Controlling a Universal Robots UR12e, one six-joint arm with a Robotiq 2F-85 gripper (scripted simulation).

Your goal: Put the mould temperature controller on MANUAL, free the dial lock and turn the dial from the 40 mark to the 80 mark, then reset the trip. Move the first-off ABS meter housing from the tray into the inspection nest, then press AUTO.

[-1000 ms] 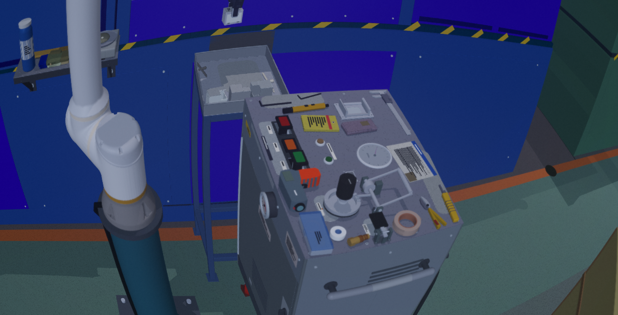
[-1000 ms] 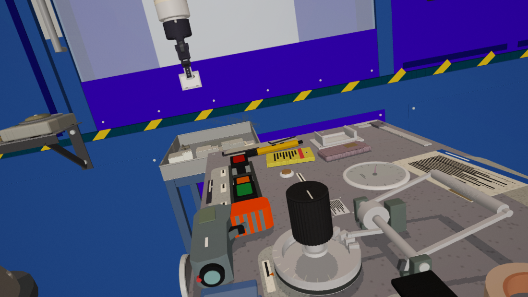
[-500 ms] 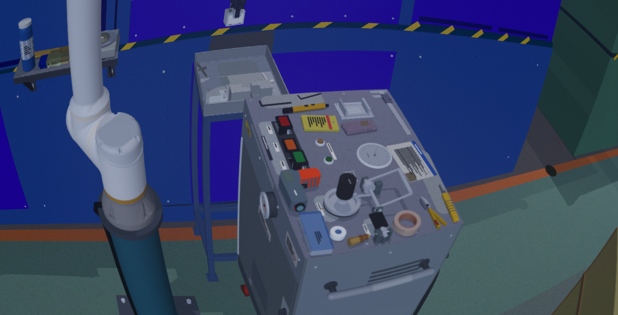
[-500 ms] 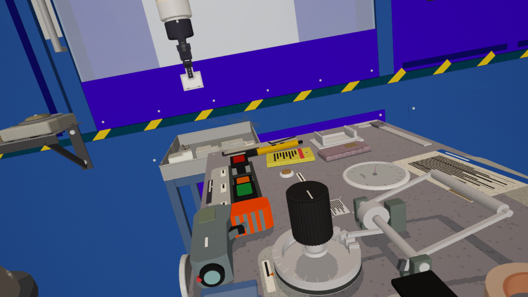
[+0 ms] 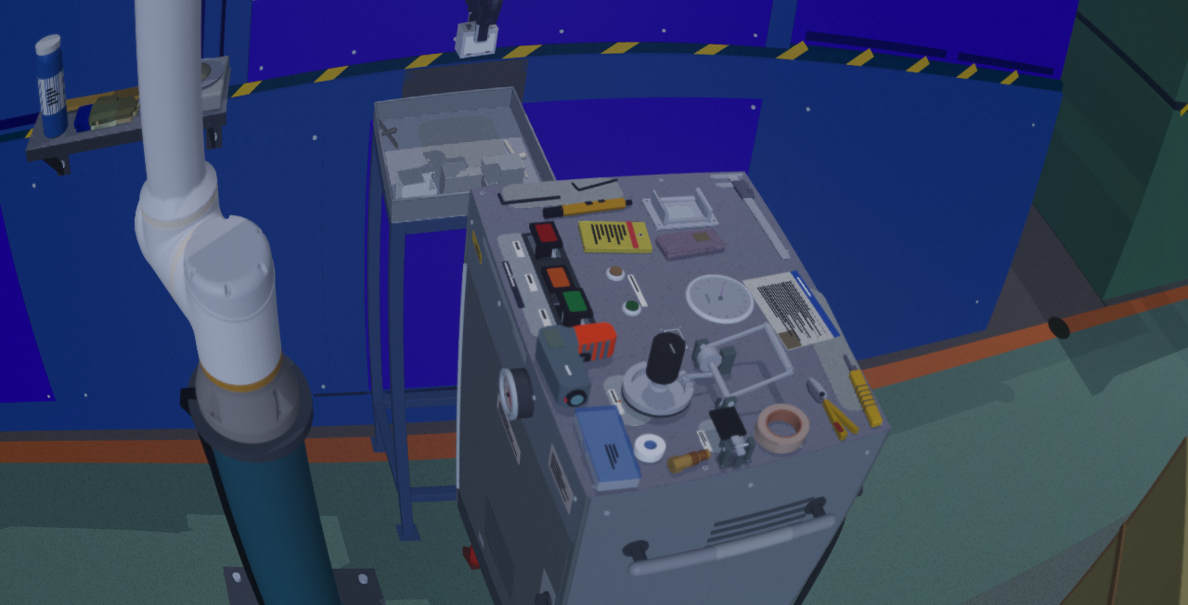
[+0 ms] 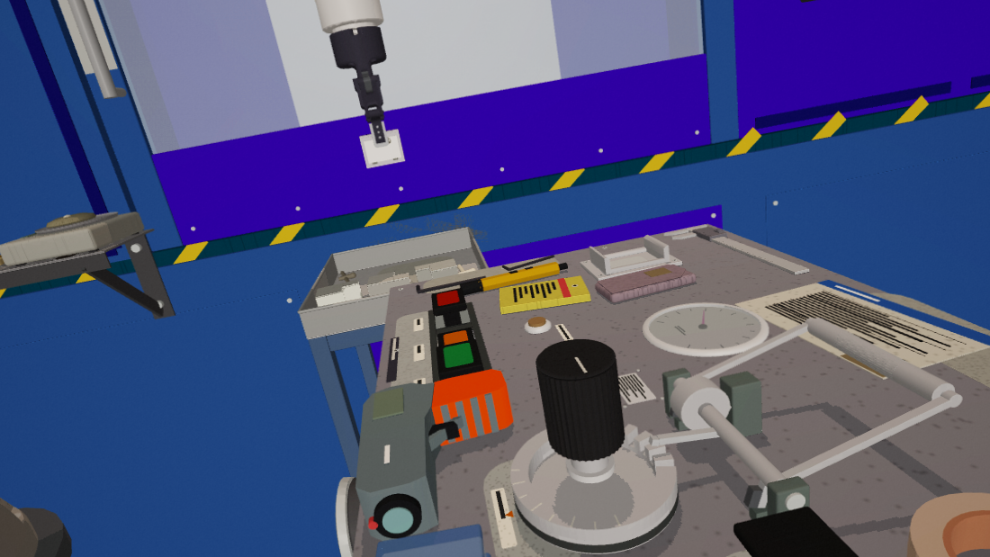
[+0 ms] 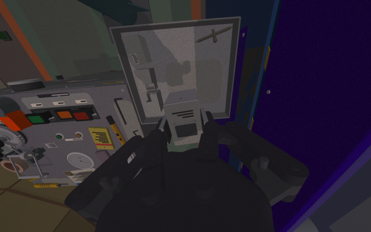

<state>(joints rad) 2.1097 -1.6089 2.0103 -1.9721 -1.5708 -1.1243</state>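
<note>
The white meter housing point(image 5: 476, 39) point(image 6: 382, 149) point(image 7: 183, 119) hangs high above the grey tray point(image 5: 455, 150) point(image 6: 390, 281) point(image 7: 178, 69), gripped by my closed gripper point(image 5: 479, 27) point(image 6: 377, 132) point(image 7: 184, 128). Several pale parts still lie in the tray. The white inspection nest point(image 5: 679, 208) point(image 6: 631, 256) sits at the rear of the controller's top, to the right of the tray. The black dial point(image 5: 665, 357) point(image 6: 580, 399) stands on its scale ring near the front. The red, orange and green buttons point(image 5: 559, 273) point(image 6: 455, 336) point(image 7: 58, 116) run in a column on the left.
Behind the tray stands a blue machine guard with a hazard-striped ledge point(image 5: 665, 47) and a window. My arm's column point(image 5: 208, 269) rises left of the controller. A yellow marker point(image 5: 586, 206), a label card point(image 5: 615, 236), a gauge point(image 5: 719, 298) and a wire lever frame point(image 5: 743, 361) crowd the top.
</note>
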